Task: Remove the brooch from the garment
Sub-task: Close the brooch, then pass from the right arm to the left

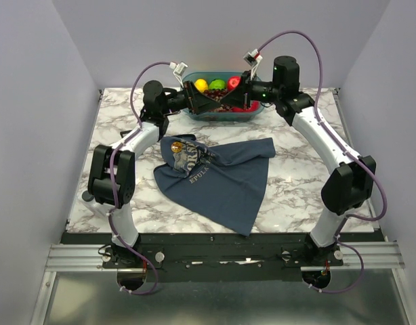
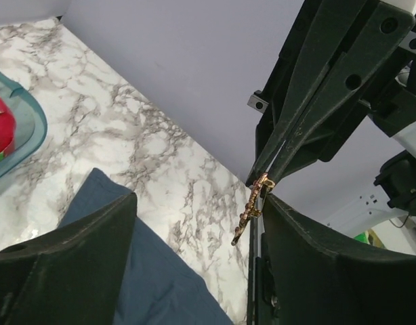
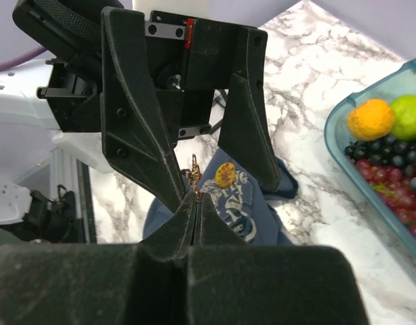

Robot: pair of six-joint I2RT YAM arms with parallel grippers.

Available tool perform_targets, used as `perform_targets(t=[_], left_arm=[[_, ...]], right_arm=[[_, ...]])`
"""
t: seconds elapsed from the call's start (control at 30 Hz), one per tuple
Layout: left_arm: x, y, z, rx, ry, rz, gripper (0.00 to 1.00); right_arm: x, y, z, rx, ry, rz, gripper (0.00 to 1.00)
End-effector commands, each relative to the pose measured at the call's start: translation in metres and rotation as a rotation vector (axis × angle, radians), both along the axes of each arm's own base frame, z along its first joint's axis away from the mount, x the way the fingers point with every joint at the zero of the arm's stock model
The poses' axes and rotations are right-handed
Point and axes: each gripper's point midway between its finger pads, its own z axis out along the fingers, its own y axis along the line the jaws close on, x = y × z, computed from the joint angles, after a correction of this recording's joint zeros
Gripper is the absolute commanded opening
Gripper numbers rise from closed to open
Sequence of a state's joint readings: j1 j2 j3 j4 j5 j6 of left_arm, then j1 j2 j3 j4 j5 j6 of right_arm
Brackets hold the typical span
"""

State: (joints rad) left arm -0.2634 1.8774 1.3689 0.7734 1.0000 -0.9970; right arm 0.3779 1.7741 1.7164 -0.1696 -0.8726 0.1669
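The brooch (image 3: 193,175), a small gold pin ornament, is pinched at the tips of my shut right gripper (image 3: 196,195) and held in the air, off the garment. In the left wrist view the brooch (image 2: 252,206) hangs just inside that gripper's right finger (image 2: 330,264). My left gripper (image 2: 200,203) is open, its jaws wide around the brooch. Both grippers meet high above the table's far side in the top view, left gripper (image 1: 202,100) facing right gripper (image 1: 230,95). The dark slate-blue garment (image 1: 215,179) lies crumpled on the table below, also in the right wrist view (image 3: 255,217).
A teal bin (image 1: 225,118) of fruit stands at the far edge, right behind the grippers, also in the right wrist view (image 3: 337,135). A yellow spotted oval (image 3: 225,174) sits on the garment's printed graphic. Marble table (image 1: 309,183) surrounds the garment.
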Motion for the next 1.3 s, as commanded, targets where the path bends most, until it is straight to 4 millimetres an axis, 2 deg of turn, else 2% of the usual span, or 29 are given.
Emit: perform_targets(t=[0.0, 0.03, 0.1, 0.13, 0.2, 0.37, 0.6, 0.83, 0.9, 1.0, 1.03, 1.2, 1.23, 1.27], left_arm=[[-0.006, 0.022, 0.028, 0.067, -0.137, 0.040, 0.86], [-0.008, 0.027, 0.030, 0.073, -0.150, 0.041, 0.87], [-0.014, 0.037, 0.036, 0.085, -0.174, 0.045, 0.89], [-0.016, 0.041, 0.038, 0.092, -0.193, 0.045, 0.90], [-0.024, 0.044, 0.042, 0.104, -0.212, 0.040, 0.90], [-0.026, 0.041, 0.041, 0.121, -0.241, 0.035, 0.91], [-0.023, 0.033, 0.027, 0.145, -0.217, 0.021, 0.87], [-0.031, 0.022, 0.032, 0.118, -0.231, -0.019, 0.63], [-0.032, 0.021, 0.033, 0.116, -0.238, -0.026, 0.60], [-0.035, 0.017, 0.034, 0.112, -0.243, -0.040, 0.44], [-0.035, 0.016, 0.033, 0.112, -0.242, -0.045, 0.33], [-0.034, 0.016, 0.029, 0.130, -0.239, -0.044, 0.01], [-0.033, 0.018, 0.029, 0.143, -0.245, -0.038, 0.00], [-0.033, 0.020, 0.029, 0.156, -0.256, -0.038, 0.00]], right_arm=[[-0.013, 0.009, 0.006, 0.060, 0.116, 0.078, 0.00], [-0.010, 0.007, 0.012, 0.070, 0.112, 0.079, 0.00], [-0.003, 0.004, 0.011, 0.087, 0.143, 0.096, 0.00], [-0.002, 0.003, 0.019, 0.096, 0.128, 0.107, 0.00], [-0.001, 0.005, 0.020, 0.101, 0.128, 0.140, 0.00], [-0.003, 0.008, 0.027, 0.114, 0.114, 0.189, 0.00], [-0.008, 0.008, 0.030, 0.118, 0.096, 0.220, 0.00], [-0.014, 0.006, 0.024, 0.110, 0.118, 0.214, 0.00], [-0.015, 0.005, 0.023, 0.109, 0.120, 0.214, 0.00], [-0.016, 0.005, 0.022, 0.107, 0.127, 0.210, 0.00], [-0.015, 0.006, 0.020, 0.105, 0.133, 0.210, 0.00], [-0.013, 0.006, 0.017, 0.101, 0.136, 0.201, 0.00], [-0.013, 0.005, 0.017, 0.100, 0.137, 0.195, 0.03], [-0.012, 0.005, 0.017, 0.098, 0.132, 0.191, 0.16]])
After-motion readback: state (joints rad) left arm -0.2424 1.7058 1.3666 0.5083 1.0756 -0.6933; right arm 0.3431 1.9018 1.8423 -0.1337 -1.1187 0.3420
